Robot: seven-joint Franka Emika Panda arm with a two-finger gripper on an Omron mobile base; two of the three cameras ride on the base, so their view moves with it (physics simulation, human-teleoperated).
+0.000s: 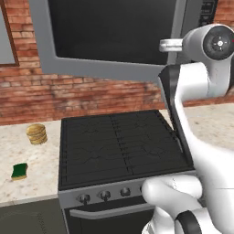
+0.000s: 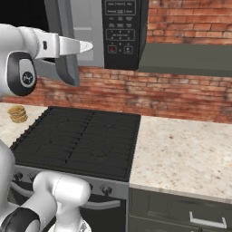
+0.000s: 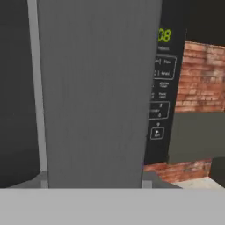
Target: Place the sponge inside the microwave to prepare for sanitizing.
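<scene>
So the white arm is up at the big grey box microwave (image 1: 114, 39) with the dark-windowed door, working the door rather than the sponge. From what I can see the door has swung partway out; in the hand view its grey edge sits right in front of the camera, with the black button panel (image 3: 160, 96) just beside it. The fingers are apart and I can see the door's grey edge between them.

The small dark green sponge with the yellow edge (image 1: 19, 171) lies on the speckled stone surface (image 1: 32, 160), left of the black stovetop (image 1: 119, 146), near the round tan stack of discs (image 1: 36, 134) but not touching it.

My guess: this is the door-opening step. Next the arm has to get the door fully clear, then swing down and left for the sponge.

Can't see inside the microwave from here, so no idea what's in the cavity.
</scene>
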